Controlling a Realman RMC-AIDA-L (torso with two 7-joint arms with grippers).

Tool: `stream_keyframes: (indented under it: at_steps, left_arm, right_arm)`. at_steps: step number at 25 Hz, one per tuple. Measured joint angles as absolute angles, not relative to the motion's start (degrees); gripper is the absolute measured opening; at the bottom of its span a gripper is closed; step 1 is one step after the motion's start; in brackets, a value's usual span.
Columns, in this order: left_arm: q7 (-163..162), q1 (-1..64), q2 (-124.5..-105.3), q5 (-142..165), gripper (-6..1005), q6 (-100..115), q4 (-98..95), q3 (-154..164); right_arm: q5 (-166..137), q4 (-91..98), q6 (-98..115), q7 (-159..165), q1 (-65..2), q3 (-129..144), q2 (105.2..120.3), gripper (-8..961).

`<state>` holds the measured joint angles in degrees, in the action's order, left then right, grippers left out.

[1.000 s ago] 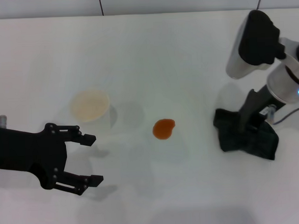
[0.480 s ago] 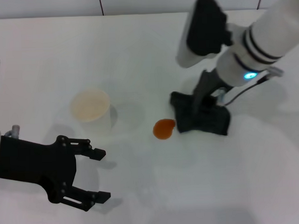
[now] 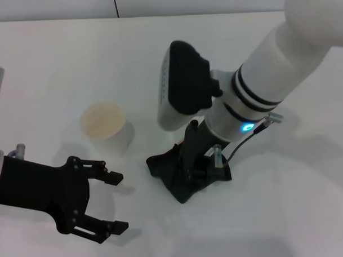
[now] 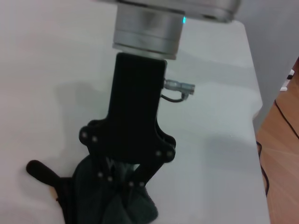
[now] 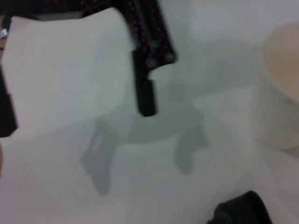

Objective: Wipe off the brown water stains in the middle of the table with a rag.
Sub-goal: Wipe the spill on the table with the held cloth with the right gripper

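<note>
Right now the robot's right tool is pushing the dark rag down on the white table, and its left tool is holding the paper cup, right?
Not quite. The right tool does press the dark greenish-black soft rag onto the plain white table. But the left tool holds nothing: the head view shows it open, hovering apart from the white paper cup.

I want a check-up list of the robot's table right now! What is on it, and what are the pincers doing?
Surface: plain white smooth table, a bit of brown stain visible at the rag's back edge in the head view.
Job's things: dark greenish-black soft rag pressed on the table's middle.
Clutter: white paper cup, upright, left of the rag.
Grippers: right pincer shut on the rag; left pincer open, hovering at the near left.
Cables: thin dark wire at the right wrist.
Surroundings: wooden floor past the table edge.
</note>
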<state>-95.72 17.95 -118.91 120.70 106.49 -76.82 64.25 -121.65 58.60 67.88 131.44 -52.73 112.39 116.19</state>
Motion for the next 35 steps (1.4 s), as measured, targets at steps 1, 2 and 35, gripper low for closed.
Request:
stream_keyframes:
  at_steps: [1,2,35]
  left_arm:
    - [-95.72,17.98,-118.91,120.70,893,106.43,-76.82,64.25]
    - [-95.71,17.99,-118.91,120.70,893,106.38,-76.82,64.25]
    - [-96.06,17.89,-118.92,120.70,893,106.38,-76.82,64.33]
  right_arm:
    - [-121.66,58.54,67.31,131.38,-52.92,112.74,116.18,67]
    - [-121.86,58.31,66.62,131.29,-52.99,112.74,116.18,67]
    - [-122.31,55.36,59.01,123.40,-51.32,109.55,115.88,72]
